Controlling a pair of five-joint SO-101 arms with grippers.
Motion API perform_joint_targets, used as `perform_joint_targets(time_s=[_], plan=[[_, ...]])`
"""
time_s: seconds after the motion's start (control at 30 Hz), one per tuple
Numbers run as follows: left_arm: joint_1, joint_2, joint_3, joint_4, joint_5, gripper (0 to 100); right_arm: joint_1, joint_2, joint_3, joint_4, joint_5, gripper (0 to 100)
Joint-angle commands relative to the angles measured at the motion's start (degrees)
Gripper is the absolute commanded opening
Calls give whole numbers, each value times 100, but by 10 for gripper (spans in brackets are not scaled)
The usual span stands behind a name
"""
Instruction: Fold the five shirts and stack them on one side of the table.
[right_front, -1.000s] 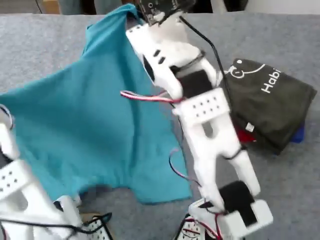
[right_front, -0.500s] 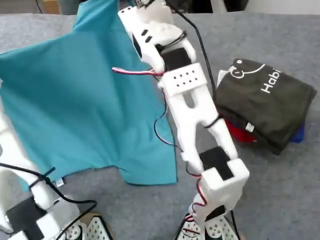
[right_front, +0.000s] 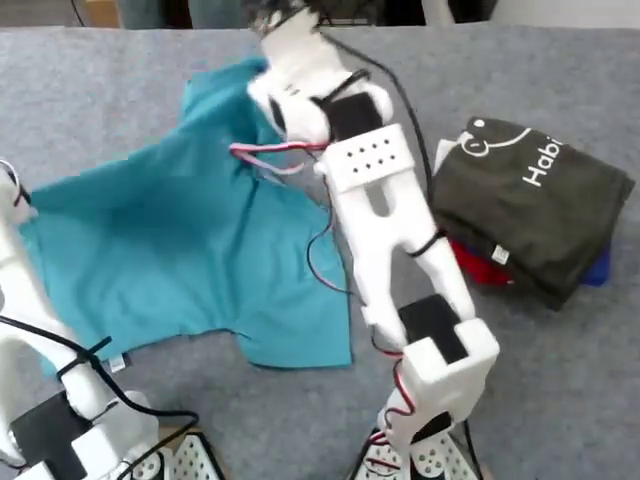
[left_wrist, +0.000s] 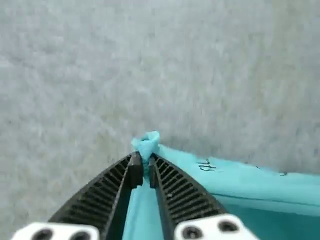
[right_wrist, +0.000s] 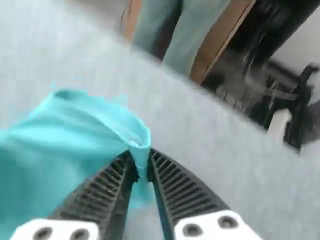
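The teal shirt (right_front: 190, 260) now sags lower onto the table (right_front: 560, 100), stretched between the arms. The left gripper (left_wrist: 142, 167) and right gripper (right_wrist: 141, 167) each clamp a corner, the right's seemingly farther back.

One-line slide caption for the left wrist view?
Left gripper shut on a bunched edge of the teal shirt, grey table behind.

Off in the room behind stand a slanting wooden board (right_wrist: 216, 44) and a dark, blurred rack (right_wrist: 272, 85).
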Motion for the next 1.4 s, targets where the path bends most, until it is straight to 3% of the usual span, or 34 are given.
perform_joint_targets(time_s=[0.0,0.13,0.23,0.37,0.47,0.63,0.77,0.93,1.07,1.17,1.37], plan=[[66,-44,356,88,-334,29,-158,-743,796,308,211,13],[48,-132,1095,88,-809,29,-413,-1824,2809,9,563,13],[4,-536,1604,79,-1143,29,-457,-2976,4593,-835,624,13],[4,-1468,2378,79,-1582,29,-44,-4374,6369,-1530,580,13],[4,-2295,2677,79,-1591,29,422,-5244,6774,-1521,378,13],[4,-3648,2009,97,-475,29,659,-6290,6000,-1670,-422,13],[-4,-4721,1393,132,-26,29,589,-6545,4910,-1697,-949,13],[-40,-5881,980,141,26,29,580,-6527,3363,-1697,-1486,13],[-497,-6681,945,141,44,29,571,-6316,2114,-1644,-1635,13],[-892,-7182,945,141,26,29,545,-5991,998,-1160,-1644,13],[-1657,-8000,910,141,18,29,-264,-5349,-1446,193,-1609,13]])
